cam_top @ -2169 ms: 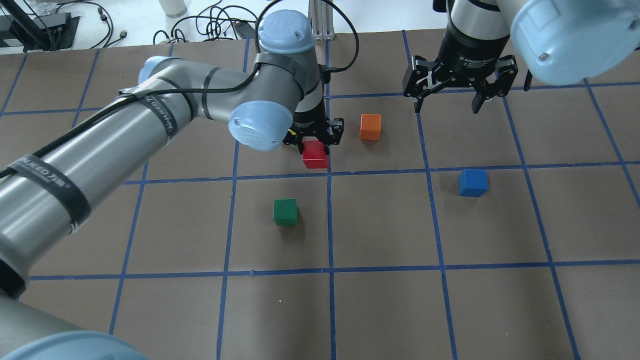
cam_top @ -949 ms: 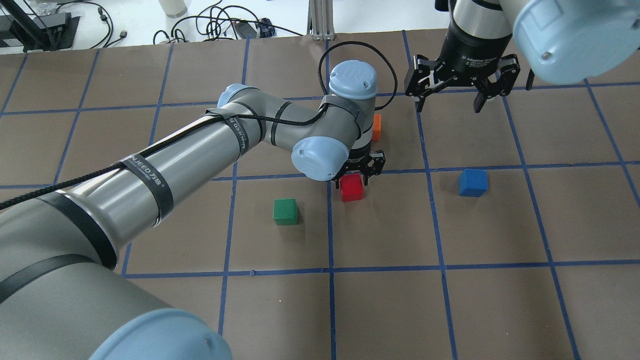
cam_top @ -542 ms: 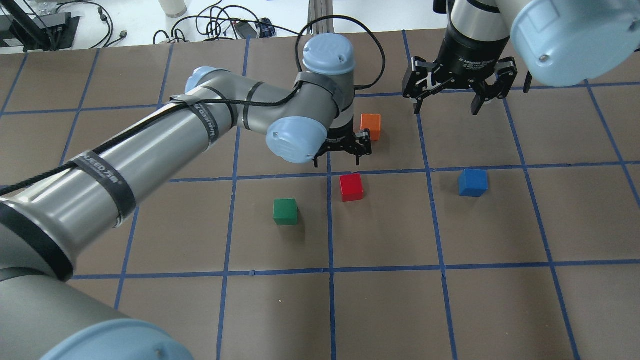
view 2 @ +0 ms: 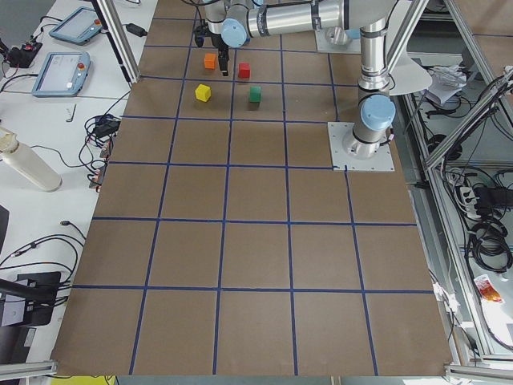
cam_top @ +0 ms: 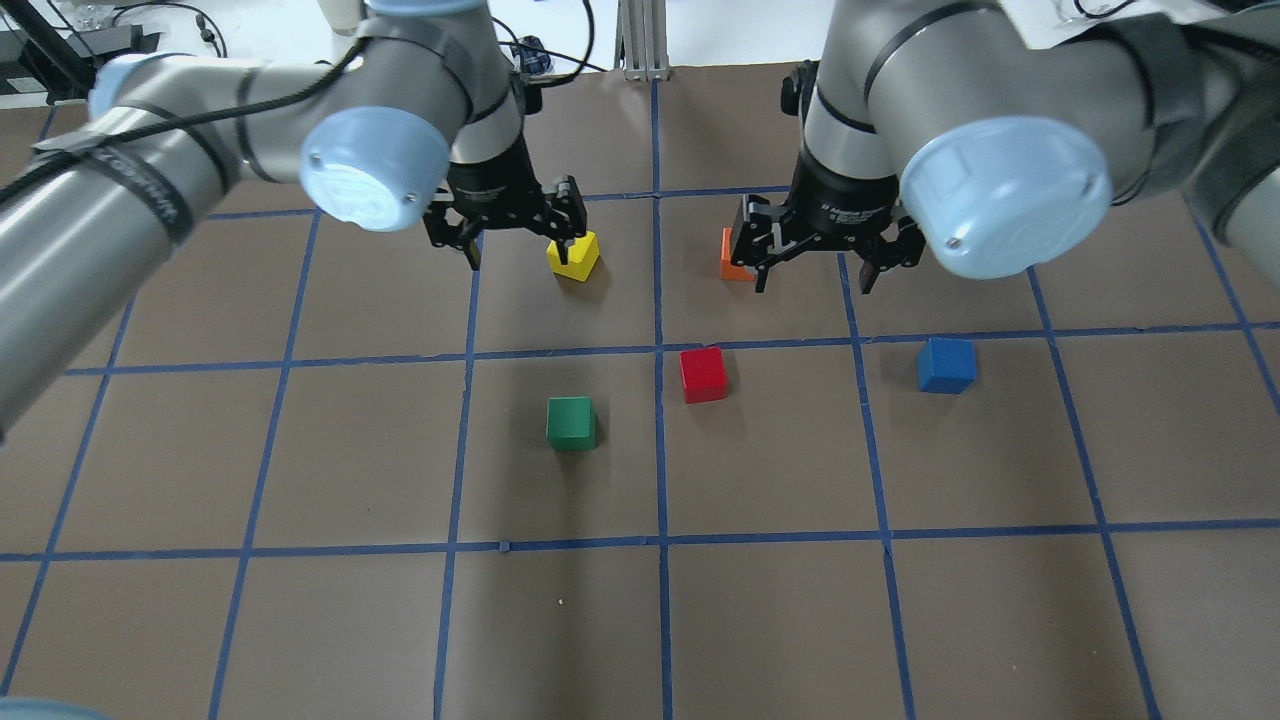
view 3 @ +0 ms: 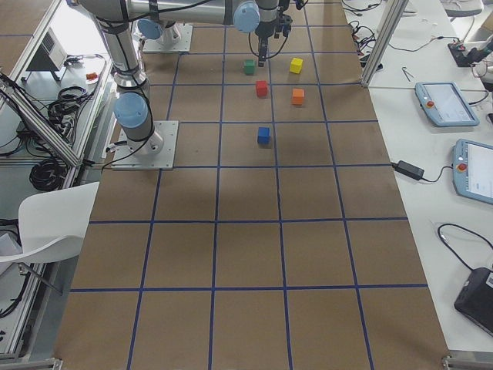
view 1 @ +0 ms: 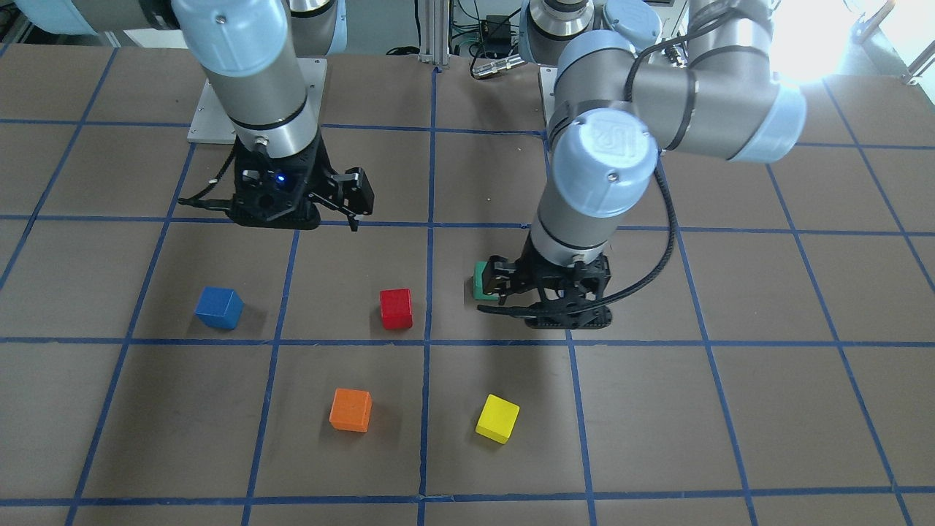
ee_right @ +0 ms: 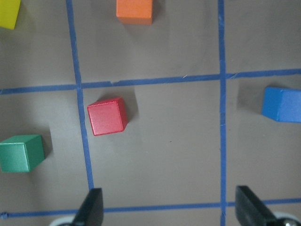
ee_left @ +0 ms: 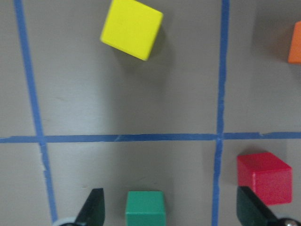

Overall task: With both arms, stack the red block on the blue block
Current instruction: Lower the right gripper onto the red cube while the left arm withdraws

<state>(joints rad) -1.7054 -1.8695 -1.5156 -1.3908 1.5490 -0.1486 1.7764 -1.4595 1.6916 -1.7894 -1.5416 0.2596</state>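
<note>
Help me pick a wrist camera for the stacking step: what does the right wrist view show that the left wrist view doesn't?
Only the right wrist view shows the blue block, at its right edge. Only the left wrist view shows the yellow block whole; the right wrist view catches just a corner of it. Both show the red block, the green block, part of the orange block and the blue tape lines.
</note>
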